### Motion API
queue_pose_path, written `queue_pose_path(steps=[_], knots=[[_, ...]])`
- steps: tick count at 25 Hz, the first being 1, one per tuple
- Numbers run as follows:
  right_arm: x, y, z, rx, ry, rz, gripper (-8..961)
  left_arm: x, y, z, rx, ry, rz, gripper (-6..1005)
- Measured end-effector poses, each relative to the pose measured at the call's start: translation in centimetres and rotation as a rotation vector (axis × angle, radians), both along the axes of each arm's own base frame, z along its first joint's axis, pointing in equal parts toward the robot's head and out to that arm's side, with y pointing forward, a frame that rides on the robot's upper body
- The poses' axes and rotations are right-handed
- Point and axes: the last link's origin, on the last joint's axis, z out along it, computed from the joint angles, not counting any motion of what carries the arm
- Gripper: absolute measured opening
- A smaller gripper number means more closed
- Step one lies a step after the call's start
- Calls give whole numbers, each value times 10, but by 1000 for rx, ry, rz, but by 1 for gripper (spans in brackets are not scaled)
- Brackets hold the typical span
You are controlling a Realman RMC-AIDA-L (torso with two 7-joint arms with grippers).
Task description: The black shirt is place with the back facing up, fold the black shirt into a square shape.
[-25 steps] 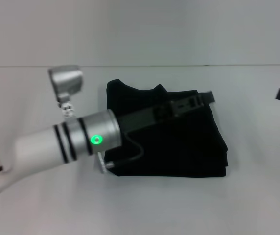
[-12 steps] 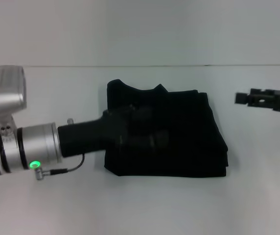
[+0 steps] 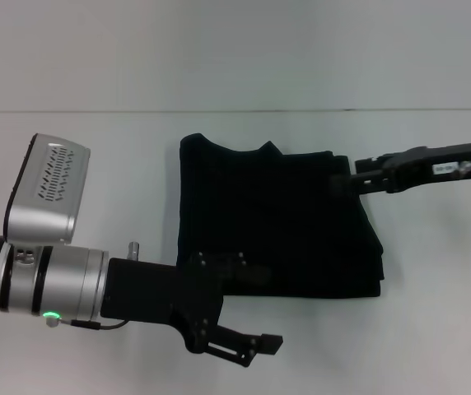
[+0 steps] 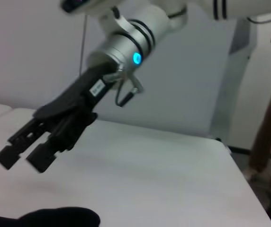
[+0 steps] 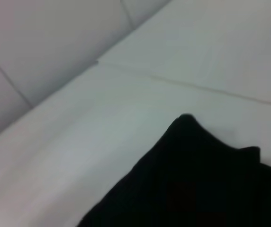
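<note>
Lying folded into a near-square block, the shirt is sitting on the white table, a little toward the far side and roughly centred before the robot. Its far-left corner is showing an uneven, notched edge, while the right and near edges are showing stacked layers of cloth. No lettering is showing on the upper face.

From the right, the right arm is reaching in low and nearly level, its dark forearm stretching leftward across the table. The right gripper is sitting at the shirt's far-right corner; in the head view one cannot tell whether it is touching the cloth. In the left wrist view that same gripper is hanging above the table with its two fingers parted, grasping nothing.

The left arm is coming in from the left edge, silver wrist section level, a black link angling toward the near side. The left gripper is hovering just past the shirt's near-left corner, off the cloth, its fingers pointing right; they are parted.

In the right wrist view, the shirt's notched corner is lying flat on the table.
</note>
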Motion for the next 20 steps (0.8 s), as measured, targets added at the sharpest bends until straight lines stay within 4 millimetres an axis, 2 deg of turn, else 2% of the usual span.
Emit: queue_pose_path(steps=[8, 13, 18, 20], knots=[[-22, 13, -19, -27, -124, 74, 858, 0, 3, 3, 0, 19, 3, 934], [-34, 20, -40, -12, -220, 130, 848, 0, 4, 1, 6, 18, 13, 934], [-45, 23, -63, 12, -296, 178, 738, 0, 4, 1, 8, 17, 19, 934], [-49, 24, -69, 19, -314, 195, 729, 0, 4, 1, 8, 16, 21, 935]])
